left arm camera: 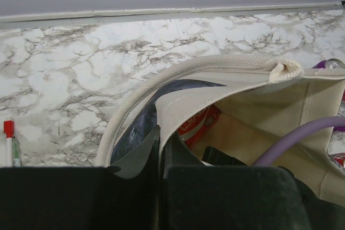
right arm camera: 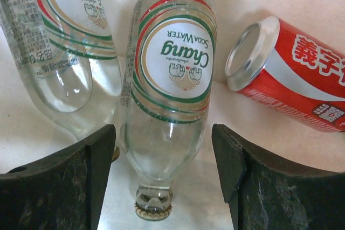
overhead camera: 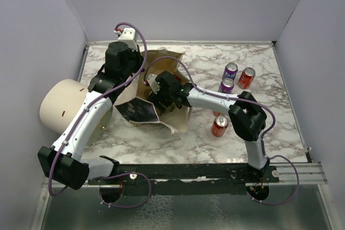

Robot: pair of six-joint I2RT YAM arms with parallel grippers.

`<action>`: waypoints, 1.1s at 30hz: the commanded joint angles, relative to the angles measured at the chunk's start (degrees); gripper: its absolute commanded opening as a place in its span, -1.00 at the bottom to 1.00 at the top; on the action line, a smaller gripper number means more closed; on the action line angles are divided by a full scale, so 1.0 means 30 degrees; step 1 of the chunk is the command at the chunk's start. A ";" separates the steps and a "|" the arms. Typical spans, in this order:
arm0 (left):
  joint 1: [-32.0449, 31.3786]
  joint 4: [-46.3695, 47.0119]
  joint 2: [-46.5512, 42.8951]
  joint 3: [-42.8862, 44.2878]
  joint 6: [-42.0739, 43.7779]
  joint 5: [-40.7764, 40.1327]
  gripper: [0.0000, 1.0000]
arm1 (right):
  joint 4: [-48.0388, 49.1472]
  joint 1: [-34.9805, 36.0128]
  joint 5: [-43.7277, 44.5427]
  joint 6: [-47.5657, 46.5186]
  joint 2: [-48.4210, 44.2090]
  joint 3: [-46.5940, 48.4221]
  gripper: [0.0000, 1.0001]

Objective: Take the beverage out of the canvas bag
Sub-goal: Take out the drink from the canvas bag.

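Note:
The canvas bag (overhead camera: 180, 118) lies slumped at the table's middle, its mouth held up. My left gripper (left arm camera: 160, 139) is shut on the bag's cream rim (left arm camera: 178, 103), with the cloth pinched between the jaws. My right gripper (right arm camera: 163, 144) is inside the bag and open. A clear soda water bottle (right arm camera: 172, 79) lies between its fingers (right arm camera: 91, 160), cap toward the camera, touching neither finger. A second soda water bottle (right arm camera: 70, 41) lies at the left and a red can (right arm camera: 291, 74) at the right. The same red can (left arm camera: 199, 125) shows in the left wrist view.
Two purple cans (overhead camera: 230, 71) (overhead camera: 226, 86) and three red cans (overhead camera: 247, 77) (overhead camera: 219, 126) stand on the marble right of the bag. A cream cylinder (overhead camera: 62, 106) lies at the left edge. My right arm's purple cable (left arm camera: 296, 136) crosses the bag's mouth.

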 commanded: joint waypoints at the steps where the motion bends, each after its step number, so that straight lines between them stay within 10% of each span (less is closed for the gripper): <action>1: 0.0038 0.0747 -0.0330 0.0203 -0.0107 0.0358 -1.00 | 0.0213 0.0000 0.0326 -0.0198 0.1093 0.0772 0.38; 33: 0.0022 0.0806 -0.0112 0.0332 0.0037 0.0246 -1.00 | -0.0979 0.0000 0.1205 0.1127 0.3910 0.3121 0.25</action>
